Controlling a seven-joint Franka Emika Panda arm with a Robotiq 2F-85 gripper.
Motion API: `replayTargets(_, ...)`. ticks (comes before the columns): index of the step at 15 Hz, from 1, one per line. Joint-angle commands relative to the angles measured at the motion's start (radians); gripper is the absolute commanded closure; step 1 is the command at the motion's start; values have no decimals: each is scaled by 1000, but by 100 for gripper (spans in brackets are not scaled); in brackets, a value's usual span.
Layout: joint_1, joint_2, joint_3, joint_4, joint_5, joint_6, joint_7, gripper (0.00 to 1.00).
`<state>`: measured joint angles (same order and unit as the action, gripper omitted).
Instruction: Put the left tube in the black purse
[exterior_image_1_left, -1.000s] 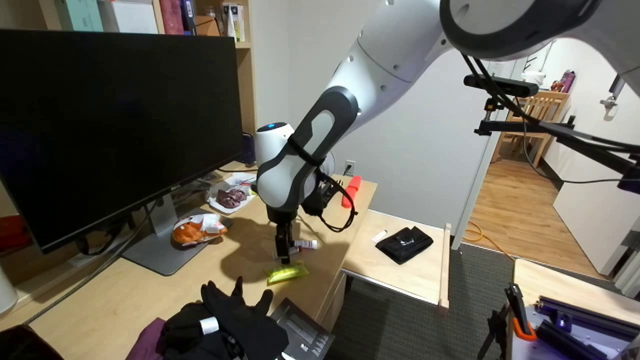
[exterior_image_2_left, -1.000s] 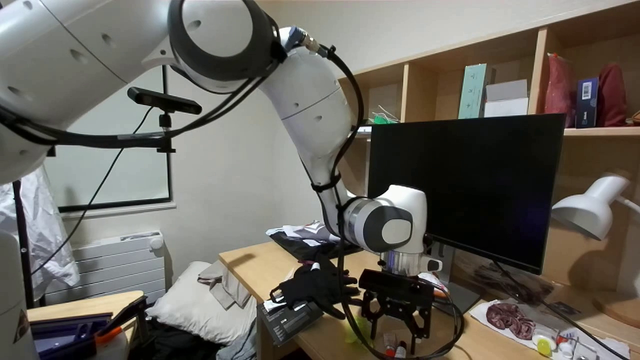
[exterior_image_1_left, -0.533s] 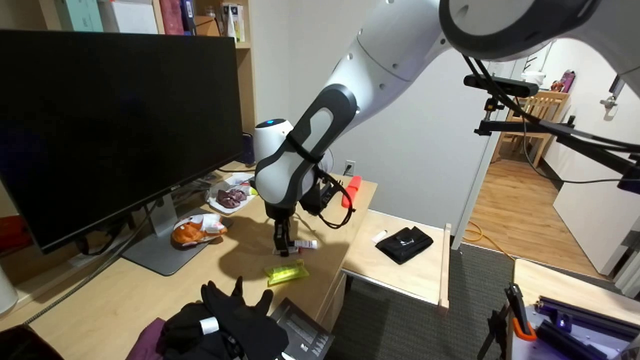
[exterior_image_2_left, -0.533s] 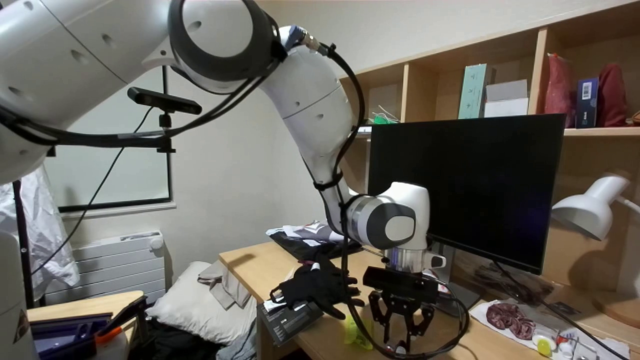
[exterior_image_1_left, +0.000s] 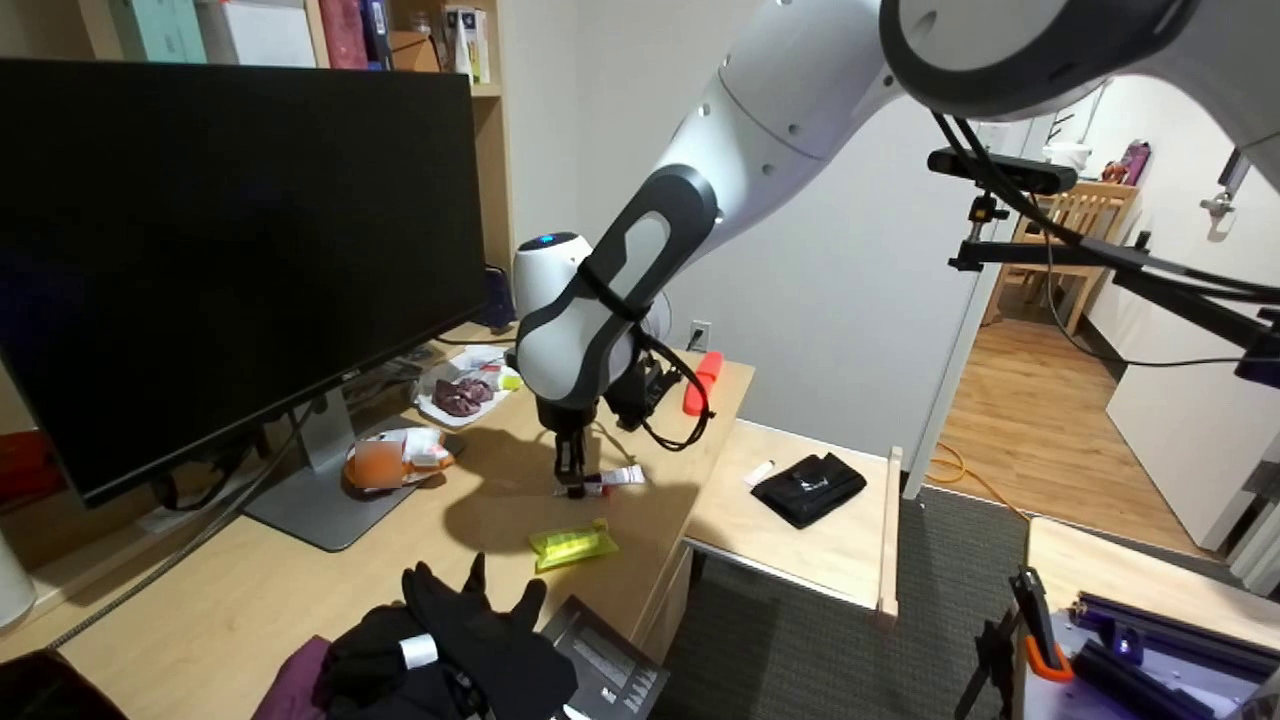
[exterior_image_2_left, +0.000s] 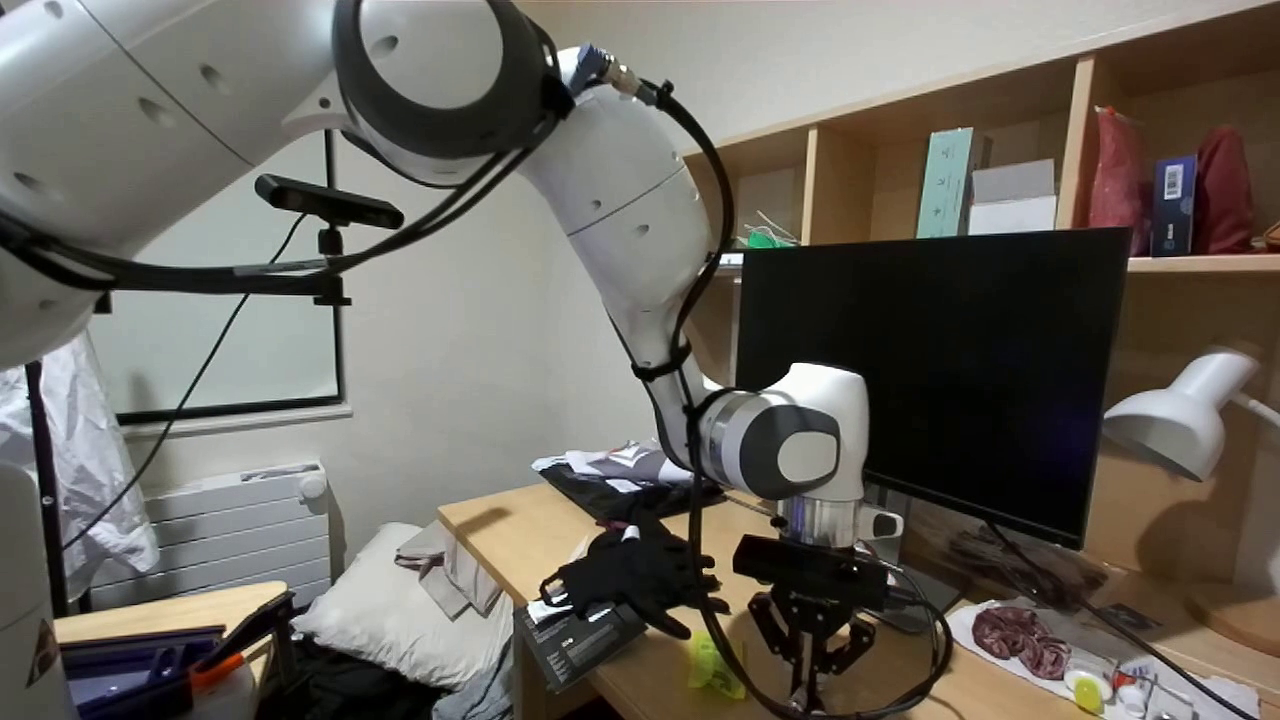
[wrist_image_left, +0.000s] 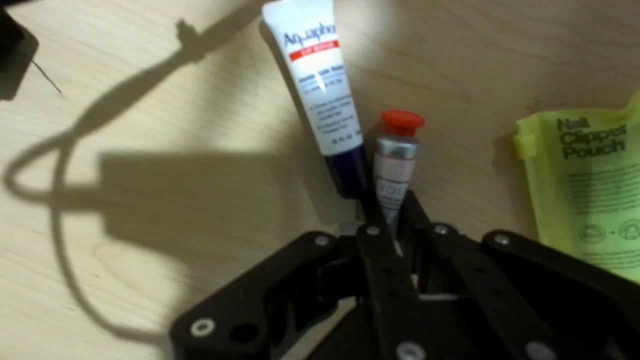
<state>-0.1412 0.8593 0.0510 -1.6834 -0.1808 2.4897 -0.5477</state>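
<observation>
Red-capped tube (wrist_image_left: 395, 167) is pinched in my claw (wrist_image_left: 391, 205), its cap end jutting free. Just beside it I see a dark-capped white tube (wrist_image_left: 320, 85); whether they touch I can't tell. A yellow pouch (wrist_image_left: 590, 200) lies near. Past the edge of the bench (exterior_image_1_left: 650, 530), well apart, the black purse (exterior_image_1_left: 808, 490) sits on a lower board (exterior_image_1_left: 740, 525).

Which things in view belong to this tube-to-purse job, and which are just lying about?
For the job:
end effector
red-capped tube, gripped, so apparently the one meant
black purse

Just lying about:
white Aquaphor tube
yellow nail clipper pouch
black gloves
</observation>
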Motion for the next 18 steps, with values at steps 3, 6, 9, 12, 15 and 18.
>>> replayTargets(3,-24,-21,-10,-12,-8,-23,-8,92)
replayTargets(6,-29,-72,-14,-45,-3,-54,-1,91)
replayTargets(9,-36,-155,-21,-99,-4,-96,-5,92)
replayTargets(12,-25,-238,-69,-148,-24,-175,34,92)
replayTargets(15,-46,-292,-121,-184,-30,-263,40,91)
replayTargets(18,-70,-331,-170,-218,-51,-317,26,92)
